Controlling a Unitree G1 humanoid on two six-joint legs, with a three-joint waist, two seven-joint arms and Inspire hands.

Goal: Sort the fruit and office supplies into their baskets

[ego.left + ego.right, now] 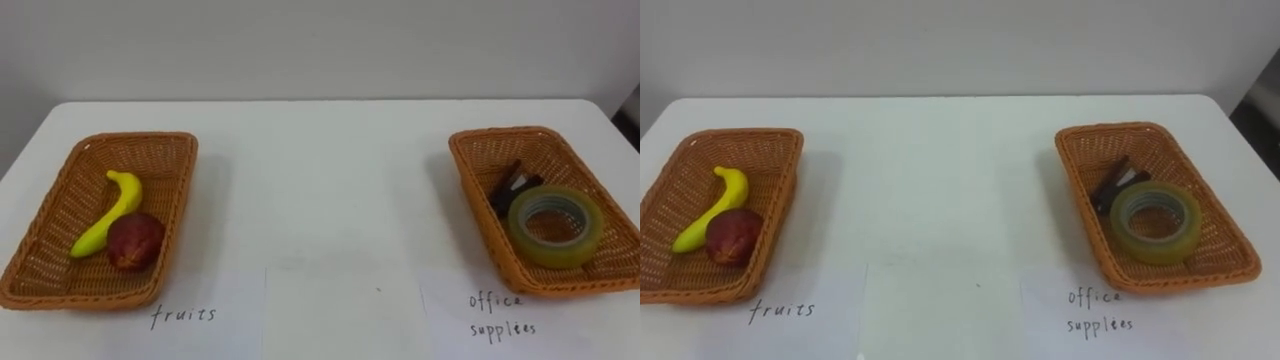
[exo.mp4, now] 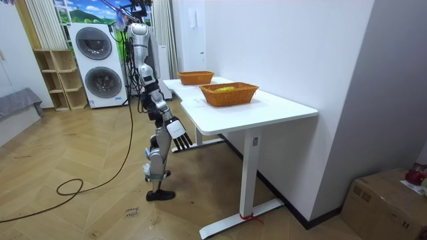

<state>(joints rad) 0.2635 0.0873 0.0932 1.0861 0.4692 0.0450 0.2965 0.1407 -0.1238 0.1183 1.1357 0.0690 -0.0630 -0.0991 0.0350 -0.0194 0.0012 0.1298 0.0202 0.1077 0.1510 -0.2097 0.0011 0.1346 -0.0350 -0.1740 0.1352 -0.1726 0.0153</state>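
Table: white, back edge at wall, wide bare strip across middle. Fruit basket at table's left end, office basket at right end, both long axis front-to-back. Right hand hangs below table's front edge, fingers straight, empty. Tape roll lies flat in office basket, toward table's front. Banana in fruit basket, axis diagonal, one tip toward table's back, the other front-left. Apple touches the banana. Black clips lie behind the tape.

Home laundry corner, stacked washers
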